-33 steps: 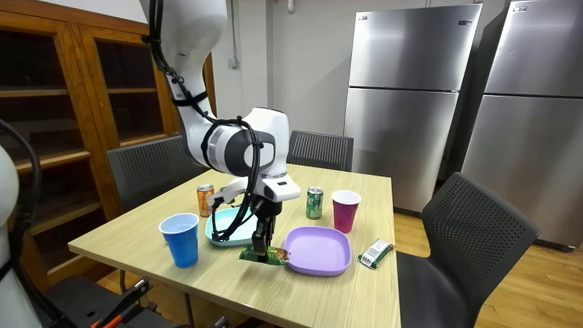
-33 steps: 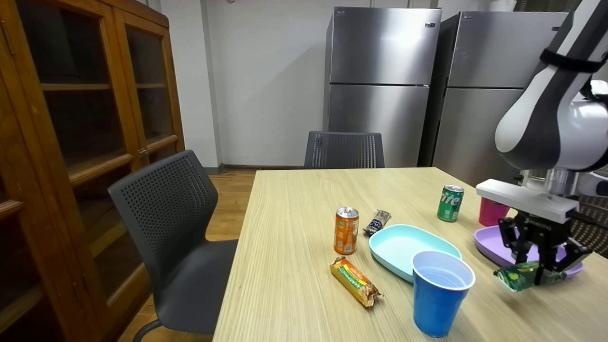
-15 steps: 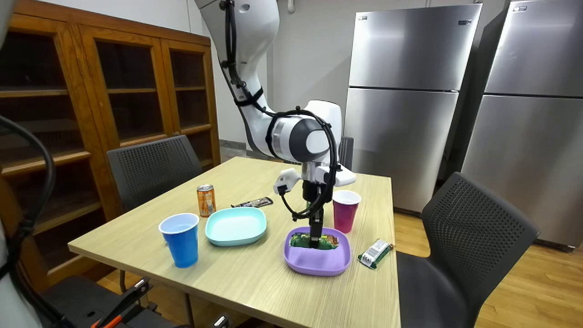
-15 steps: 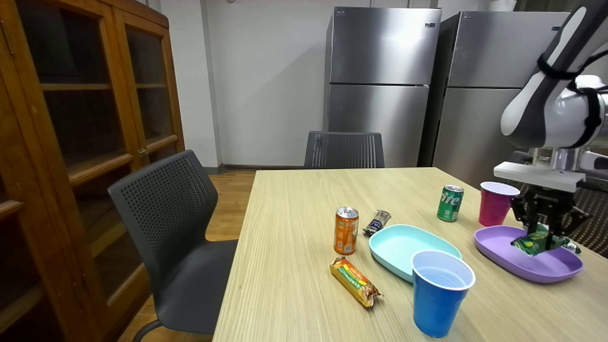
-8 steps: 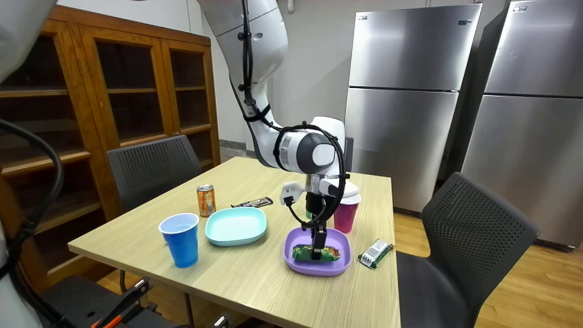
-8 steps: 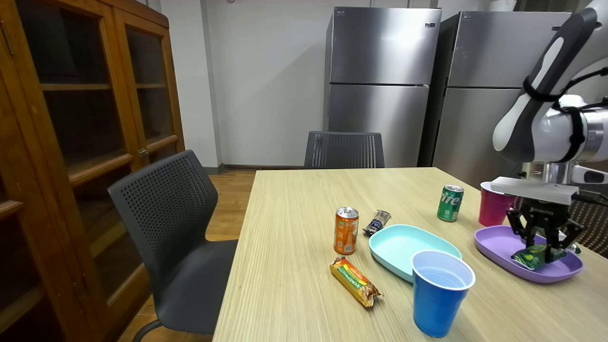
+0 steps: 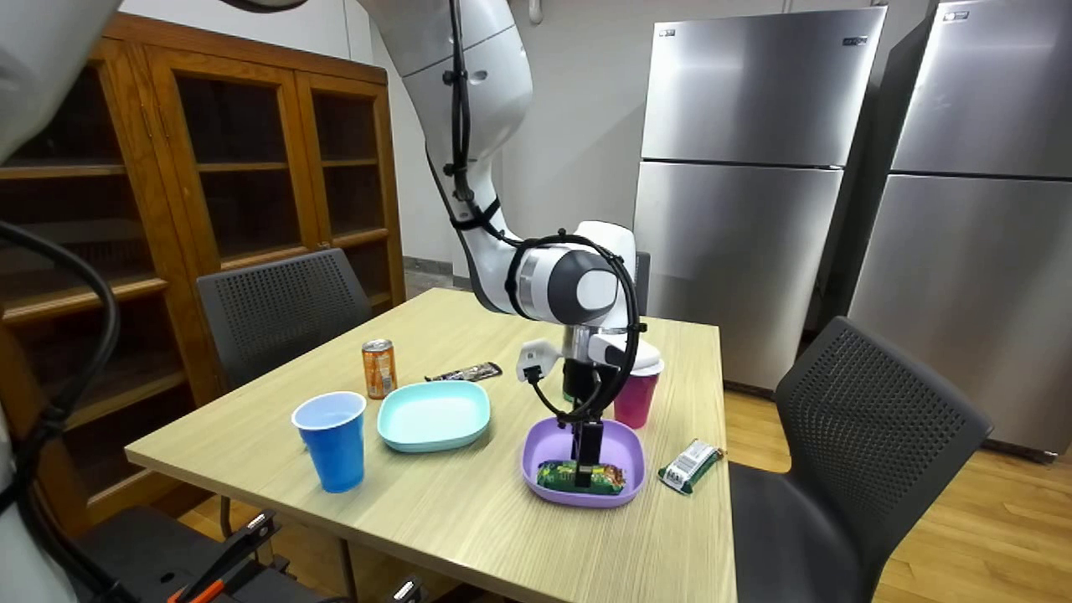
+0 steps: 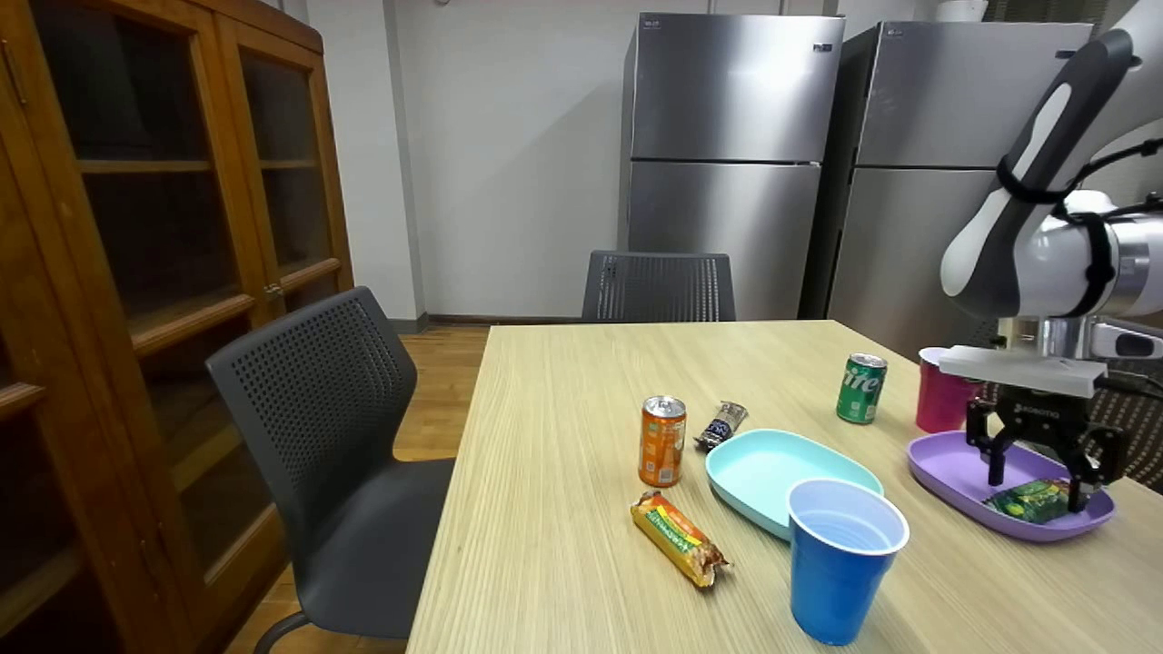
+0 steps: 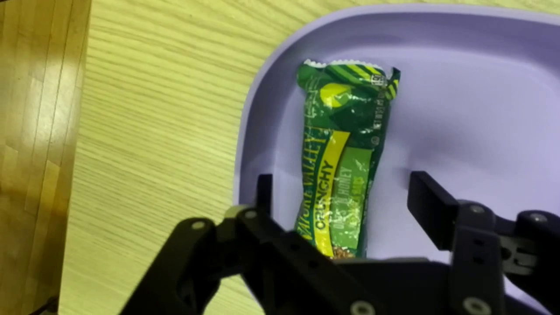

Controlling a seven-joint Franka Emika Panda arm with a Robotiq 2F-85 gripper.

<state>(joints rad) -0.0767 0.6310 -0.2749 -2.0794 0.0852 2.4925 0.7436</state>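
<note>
The work surface is a wood-grain table [image 8: 563,409] on a plank floor [image 7: 988,536]. A wooden cabinet [image 7: 251,167] with dark panes stands to one side; two steel refrigerators [image 8: 727,163] stand at the rear. At least three dark chairs [image 7: 871,410] are placed around the table.

Item count. Plates, two: a purple plate [image 9: 472,96] and a turquoise plate [image 7: 434,416]. Cups, two: a blue cup [image 8: 845,581] and a magenta cup [image 8: 945,397]. Cans, two: an orange can [image 8: 662,445] and a green can [image 8: 860,391]. Snack bars, four: a green bar [image 9: 339,175], a yellow bar [image 8: 680,540], a dark bar [image 8: 722,425] and a green-and-white bar [image 7: 692,466].

The green bar lies flat inside the purple plate. The claw [image 9: 340,192] is spread — its fingers [image 9: 431,210] stand apart, one on each side of the green bar, with a gap to it on both sides in the wrist view.

Visibility limits. The wrist view cuts off the purple plate, and the claw covers the near end of the green bar. In an exterior view the claw hides most of the green can, and the blue cup screens nearly all of the yellow bar. The arm [image 7: 540,280] overlaps the magenta cup in both exterior views — and runs out of frame in each. Lettering on the dark bar is too small to read.
</note>
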